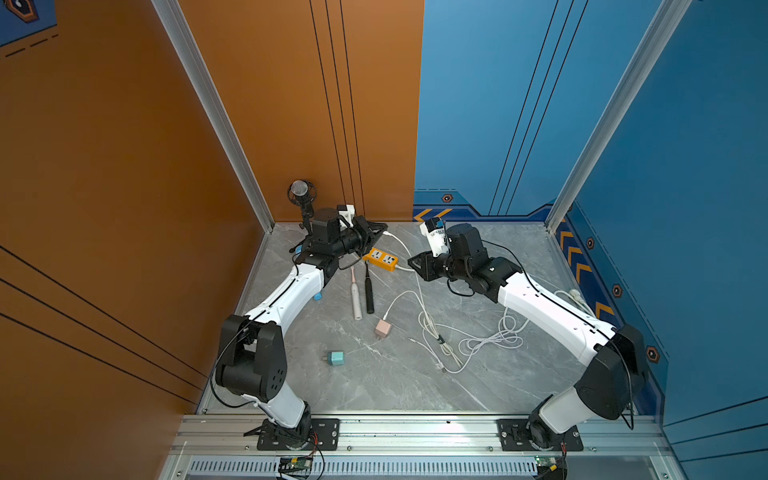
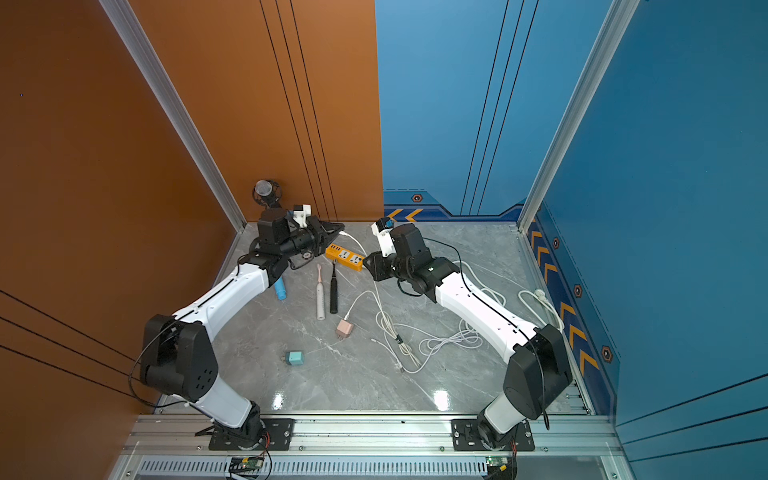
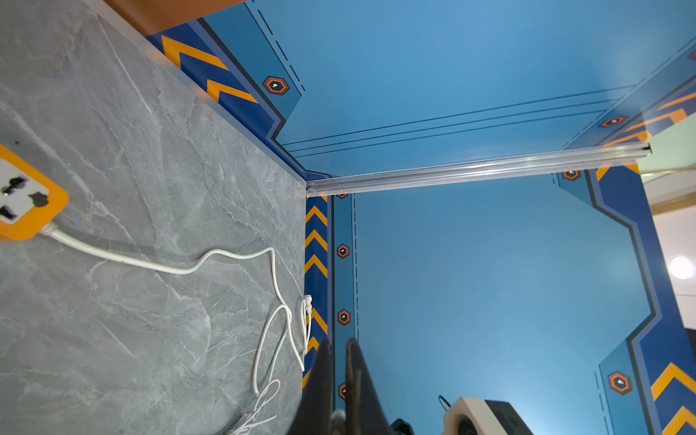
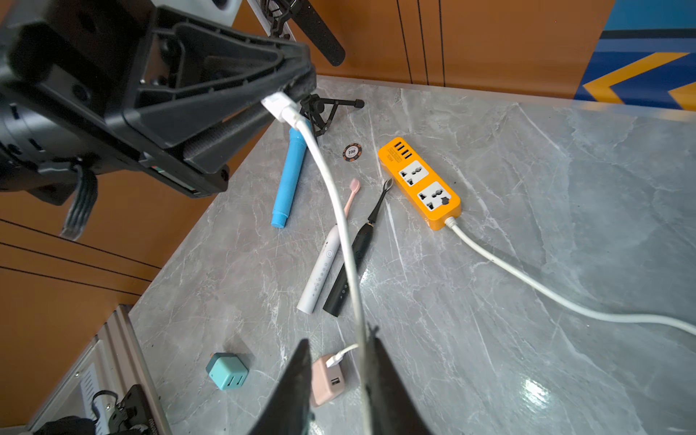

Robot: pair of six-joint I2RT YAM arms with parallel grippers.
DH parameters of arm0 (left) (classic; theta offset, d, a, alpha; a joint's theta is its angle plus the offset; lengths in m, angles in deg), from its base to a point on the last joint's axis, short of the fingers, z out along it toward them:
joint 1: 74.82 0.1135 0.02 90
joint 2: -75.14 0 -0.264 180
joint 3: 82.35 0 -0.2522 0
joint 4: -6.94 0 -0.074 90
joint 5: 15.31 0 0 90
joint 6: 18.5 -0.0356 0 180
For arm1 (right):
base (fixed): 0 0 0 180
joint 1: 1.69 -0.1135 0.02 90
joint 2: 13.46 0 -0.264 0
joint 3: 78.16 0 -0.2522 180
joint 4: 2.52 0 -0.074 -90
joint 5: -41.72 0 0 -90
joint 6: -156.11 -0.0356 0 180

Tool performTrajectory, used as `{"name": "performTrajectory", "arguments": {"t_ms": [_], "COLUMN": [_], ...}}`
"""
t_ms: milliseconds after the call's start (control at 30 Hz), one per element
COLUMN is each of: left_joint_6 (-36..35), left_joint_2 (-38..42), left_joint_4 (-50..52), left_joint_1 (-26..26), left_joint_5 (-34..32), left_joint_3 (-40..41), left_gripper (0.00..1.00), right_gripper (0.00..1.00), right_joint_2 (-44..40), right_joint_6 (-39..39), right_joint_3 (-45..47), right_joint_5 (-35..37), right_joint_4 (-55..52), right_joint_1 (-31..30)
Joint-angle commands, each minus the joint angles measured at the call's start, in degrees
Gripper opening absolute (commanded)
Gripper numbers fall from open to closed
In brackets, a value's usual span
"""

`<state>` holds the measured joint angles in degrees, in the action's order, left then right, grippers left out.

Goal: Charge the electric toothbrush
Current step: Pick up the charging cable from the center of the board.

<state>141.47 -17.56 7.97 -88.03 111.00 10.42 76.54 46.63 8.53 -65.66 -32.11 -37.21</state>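
Toothbrushes lie side by side on the worktop (image 4: 527, 188), just beside the orange power strip (image 4: 420, 180): white toothbrush (image 4: 324, 260) and black toothbrush (image 4: 357, 248). The left hand (image 4: 297, 90) is clamped on the white plug (image 4: 278, 105) of a cable (image 4: 339, 211). The right hand (image 4: 339, 339) stands partly open, with that cable passing between its fingers.

Glossy marbled tabletop (image 1: 374, 386), white plastic toothbrush (image 4: 318, 275)

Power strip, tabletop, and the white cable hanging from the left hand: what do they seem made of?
Power strip: moulded plastic, orange satin shell with white socket faces. Tabletop: polished grey veined slab, mirror-like light glare; stone or laminate, can't tell. White cable: flexible smooth plastic or rubber sheath, sagging in a soft curve.
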Motion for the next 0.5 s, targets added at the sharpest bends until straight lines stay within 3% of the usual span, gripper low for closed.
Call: {"name": "performTrajectory", "arguments": {"t_ms": [0, 200, 333, 467], "left_joint_6": [-9.9, -8.6, 0.0, 6.8], "left_joint_2": [1.7, 1.1, -1.2, -4.8], "left_joint_4": [-4.1, -11.5, -22.5, -30.3], "left_joint_1": [-0.4, -1.5, -3.2, -3.7], "left_joint_5": [4.2, 9.2, 9.9, 10.3], "left_joint_3": [-2.8, -4.8, -4.6, -5.1], "left_gripper": [0.00, 0.00, 0.00, 0.00], "right_gripper": [0.41, 0.49, 0.51, 0.51], "right_joint_2": [-2.1, -2.5, -1.0, 0.6], "right_joint_6": [-6.6, -21.7, -30.6, -34.8], "right_joint_3": [-2.7, -3.8, -3.3, -5.1], "right_joint_5": [-6.9, -13.7, -17.1, -19.0], "right_joint_4": [0.9, 12.9, 25.3, 30.5], "right_joint_1": [2.1, 6.5, 7.8, 7.4]}}
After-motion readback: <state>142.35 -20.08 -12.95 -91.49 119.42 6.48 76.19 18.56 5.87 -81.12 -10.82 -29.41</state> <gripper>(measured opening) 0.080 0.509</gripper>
